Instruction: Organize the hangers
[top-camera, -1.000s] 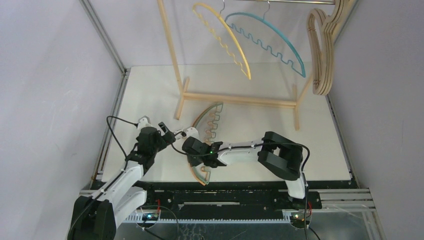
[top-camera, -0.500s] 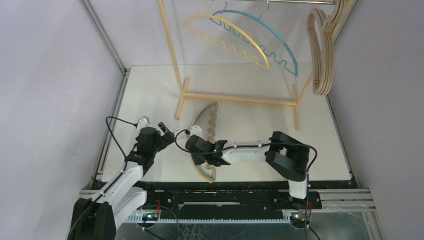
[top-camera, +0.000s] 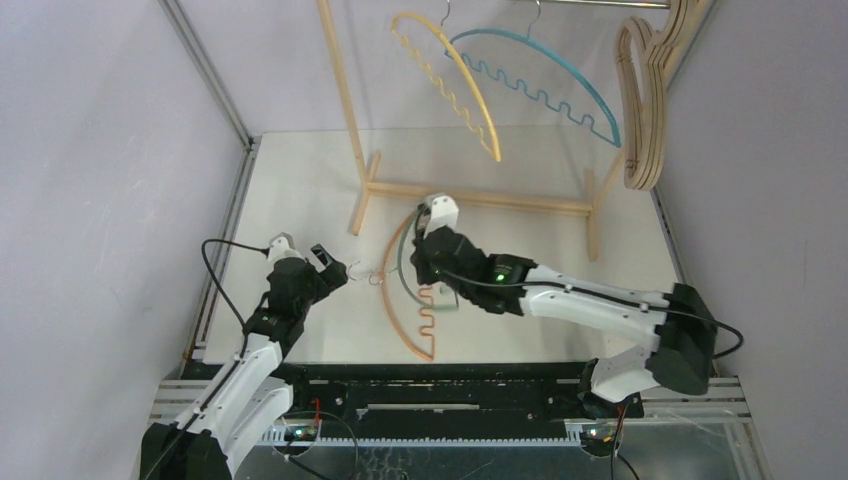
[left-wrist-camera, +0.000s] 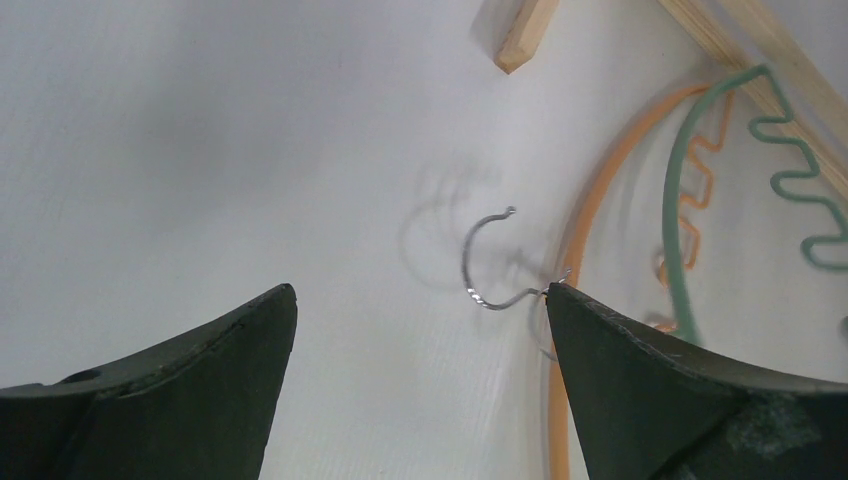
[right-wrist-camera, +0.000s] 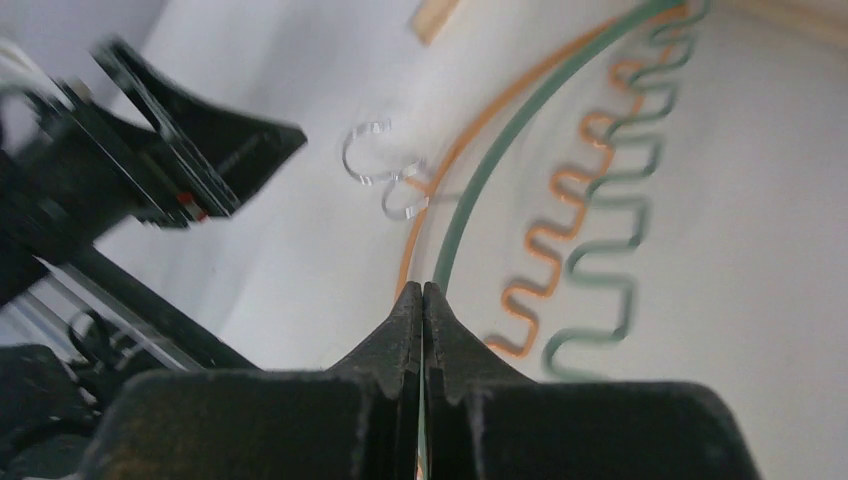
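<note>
On the table lie two thin arched hangers. The orange hanger (top-camera: 392, 305) (left-wrist-camera: 592, 195) (right-wrist-camera: 545, 238) lies flat, and the green hanger (top-camera: 402, 255) (left-wrist-camera: 678, 225) (right-wrist-camera: 500, 150) crosses just over it. My right gripper (top-camera: 422, 272) (right-wrist-camera: 422, 288) is shut on the green hanger's arc near its middle. The two metal hooks (left-wrist-camera: 482, 262) (right-wrist-camera: 372, 160) point toward my left gripper (top-camera: 328, 262) (left-wrist-camera: 420, 290), which is open and holds nothing, a short way left of them. A yellow hanger (top-camera: 450, 85) and a teal hanger (top-camera: 545, 72) hang from the rack's bar.
The pale wooden A-frame rack (top-camera: 470, 197) stands across the back of the table, its foot (left-wrist-camera: 520, 35) close to the hangers. Several wooden loop hangers (top-camera: 640, 105) hang at its right end. Grey walls close in both sides.
My right gripper has shut on the green hanger and drawn it away from the near edge toward the rack. The yellow and teal hangers swing on the bar. The left arm barely moved.
</note>
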